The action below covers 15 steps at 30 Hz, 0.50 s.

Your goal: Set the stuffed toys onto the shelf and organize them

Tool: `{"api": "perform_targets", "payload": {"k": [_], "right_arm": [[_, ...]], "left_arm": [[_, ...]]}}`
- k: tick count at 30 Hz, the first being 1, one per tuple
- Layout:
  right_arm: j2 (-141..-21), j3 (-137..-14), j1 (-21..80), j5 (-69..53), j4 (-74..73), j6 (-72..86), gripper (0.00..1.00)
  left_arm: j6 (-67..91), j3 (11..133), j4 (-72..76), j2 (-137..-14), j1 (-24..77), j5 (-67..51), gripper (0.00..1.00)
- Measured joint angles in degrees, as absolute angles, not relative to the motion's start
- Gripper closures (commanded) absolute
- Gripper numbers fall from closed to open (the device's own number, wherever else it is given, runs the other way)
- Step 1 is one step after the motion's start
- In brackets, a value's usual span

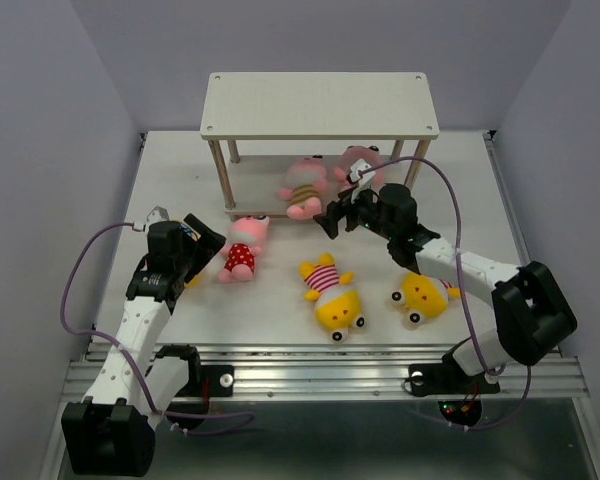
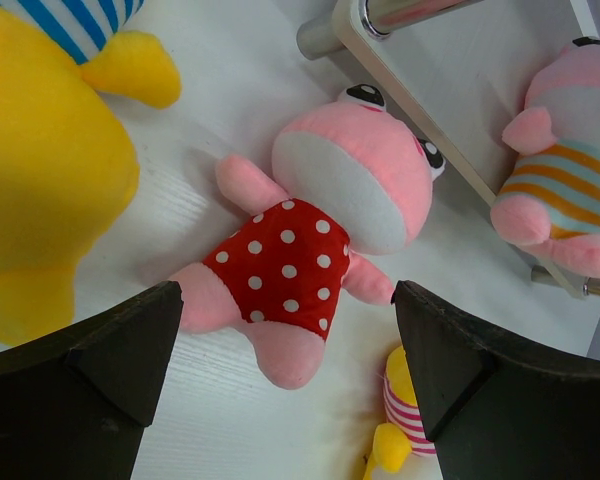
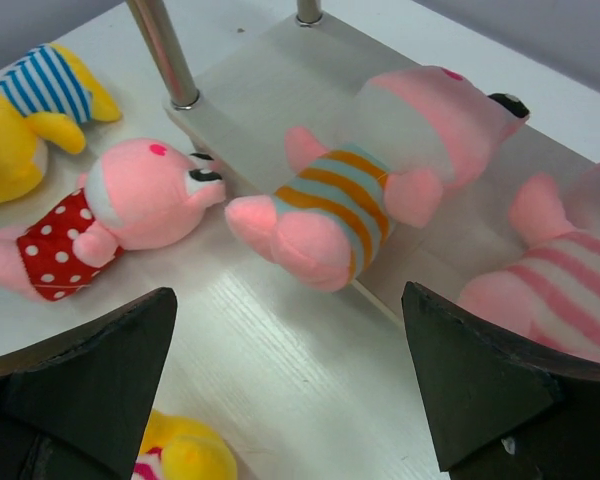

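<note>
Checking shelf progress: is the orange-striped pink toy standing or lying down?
Lying down. The orange-striped pink toy lies flat on the lower board, feet past its front edge.

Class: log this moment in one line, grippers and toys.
left gripper open facing dotted pink toy | right gripper open facing lower shelf board | two striped pink toys on it | three yellow toys on table

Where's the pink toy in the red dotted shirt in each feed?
Top external: pink dotted-shirt toy, left of centre, just in front of the shelf leg.
Left wrist: mid-frame, head towards that leg at top.
Right wrist: far left, below the leg.
Shared landmark: the shelf leg by its head.
</note>
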<state>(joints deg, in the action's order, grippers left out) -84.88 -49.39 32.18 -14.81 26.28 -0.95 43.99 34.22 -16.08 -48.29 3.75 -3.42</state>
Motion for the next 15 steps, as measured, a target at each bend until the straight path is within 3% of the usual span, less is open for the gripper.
{"api": "perform_targets", "payload": {"k": [9,15], "right_arm": [[-81.1,-47.8,36.1,-21.3,22.1,1.3,0.0],[-84.9,-48.8,39.4,-22.0,21.5,1.5,0.0]], "left_arm": [[44.0,34.2,-16.0,-48.4,3.7,-3.4,0.01],[43.9,34.2,-15.6,-49.0,3.7,-3.5,0.01]]}}
